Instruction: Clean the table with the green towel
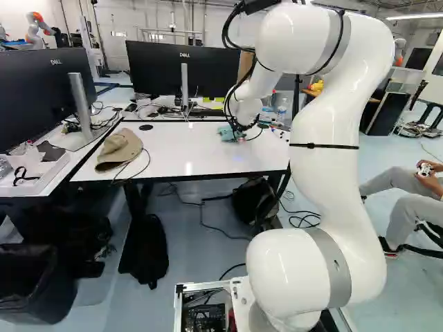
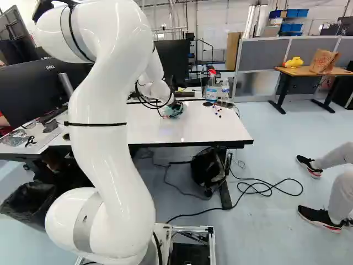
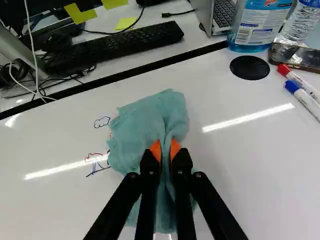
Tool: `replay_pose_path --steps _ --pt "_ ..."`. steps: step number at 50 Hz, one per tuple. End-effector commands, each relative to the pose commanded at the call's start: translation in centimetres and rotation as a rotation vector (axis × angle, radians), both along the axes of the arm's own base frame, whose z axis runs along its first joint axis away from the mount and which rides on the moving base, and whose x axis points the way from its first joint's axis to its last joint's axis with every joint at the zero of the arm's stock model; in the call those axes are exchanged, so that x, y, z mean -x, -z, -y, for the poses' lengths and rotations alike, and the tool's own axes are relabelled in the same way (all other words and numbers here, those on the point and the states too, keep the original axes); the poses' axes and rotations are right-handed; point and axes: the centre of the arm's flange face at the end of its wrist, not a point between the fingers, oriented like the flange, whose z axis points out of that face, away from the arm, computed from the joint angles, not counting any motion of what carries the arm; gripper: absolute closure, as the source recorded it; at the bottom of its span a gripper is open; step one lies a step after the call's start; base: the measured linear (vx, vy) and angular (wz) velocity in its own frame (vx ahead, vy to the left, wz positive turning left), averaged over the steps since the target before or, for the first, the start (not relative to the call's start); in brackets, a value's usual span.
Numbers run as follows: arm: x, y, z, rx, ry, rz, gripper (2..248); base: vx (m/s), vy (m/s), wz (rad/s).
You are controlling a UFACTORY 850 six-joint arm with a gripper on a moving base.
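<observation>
In the left base view, my gripper is low over the white table, at the green towel. Seen from the wrist, the gripper pinches a fold of the towel between its orange pads, and the cloth lies bunched on the tabletop around the fingers. Small blue and red pen marks show right beside the towel's edge, and a little cloud-shaped scribble is a bit farther along. Whatever lies beneath the cloth is hidden.
A cap lies on the table. Beyond the towel are a keyboard, a spray bottle, a water bottle and a phone. Markers lie near them. A seated person is off to the right. Another robot stands far back.
</observation>
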Motion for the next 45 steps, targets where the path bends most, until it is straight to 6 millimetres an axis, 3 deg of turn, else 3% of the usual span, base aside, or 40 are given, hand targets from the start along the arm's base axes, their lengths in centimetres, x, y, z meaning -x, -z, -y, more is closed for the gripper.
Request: replay_pose_path --steps 45 --pt "0.49 0.53 -0.08 -0.046 0.024 -0.077 209 0.000 0.000 0.000"
